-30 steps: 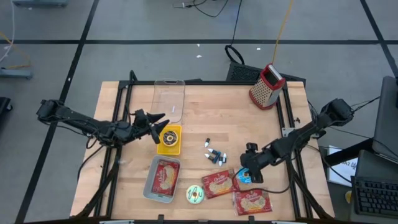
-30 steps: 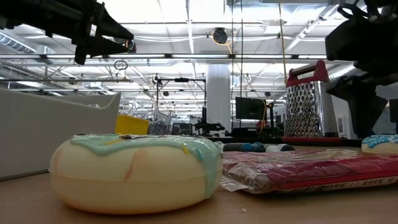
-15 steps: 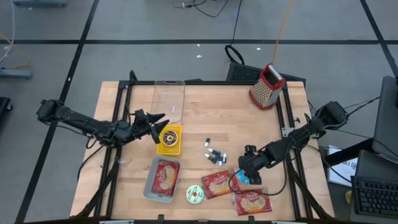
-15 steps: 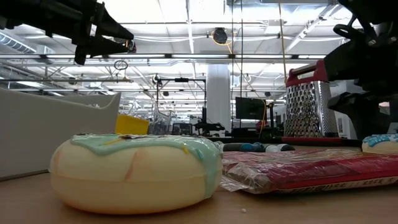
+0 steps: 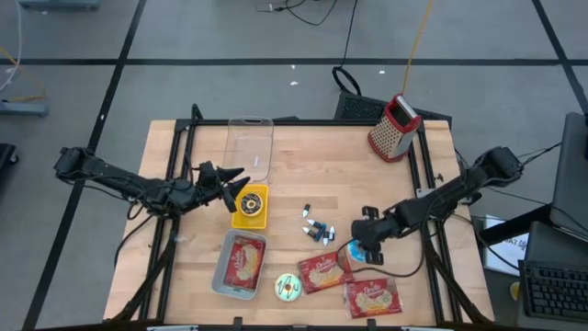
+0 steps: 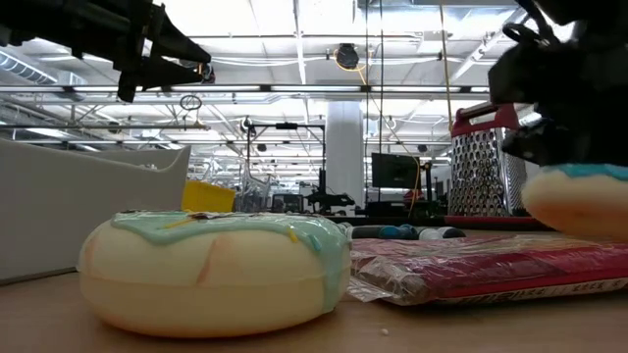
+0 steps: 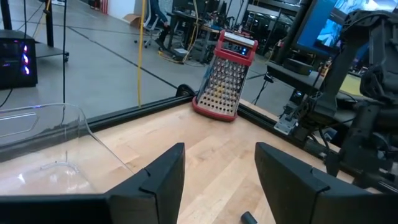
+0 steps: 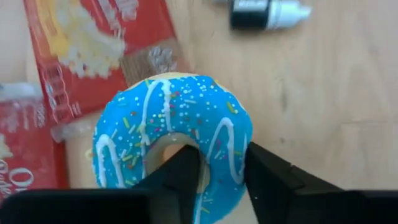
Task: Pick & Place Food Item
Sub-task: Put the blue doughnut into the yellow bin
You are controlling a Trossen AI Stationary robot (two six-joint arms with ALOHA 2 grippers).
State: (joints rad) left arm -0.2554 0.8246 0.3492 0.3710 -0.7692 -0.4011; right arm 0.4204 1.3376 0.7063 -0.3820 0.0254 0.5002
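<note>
My right gripper (image 5: 366,241) is shut on a blue-iced donut with sprinkles (image 8: 171,140), near the table's right front. In the low view the donut (image 6: 579,201) hangs a little above the red snack packets (image 6: 491,267). A teal-iced donut (image 5: 288,288) lies flat on the table near the front edge. My left gripper (image 5: 234,180) hovers open and holds nothing, above the table's left side beside a yellow container (image 5: 250,206). My right gripper has one finger (image 8: 180,177) in the donut's hole and the other (image 8: 268,180) outside its rim. The ring's far part (image 8: 222,171) is pinched between them. The fingers come from above, pointing down. The donut sits about level, icing up, clear of the table.
A grey tray (image 5: 226,276) holding a red packet stands at the front left, and two red packets (image 5: 322,273) (image 5: 372,297) lie at the front. Small bottles (image 5: 317,228) lie mid-table. A clear container (image 5: 250,145) and a red grater (image 5: 395,126) stand at the far side.
My right gripper has dipped onto the blue donut, shut on it and risen, shifting slightly toward the far edge. The donut, which lay on the table by the packets, now hangs lifted clear.
</note>
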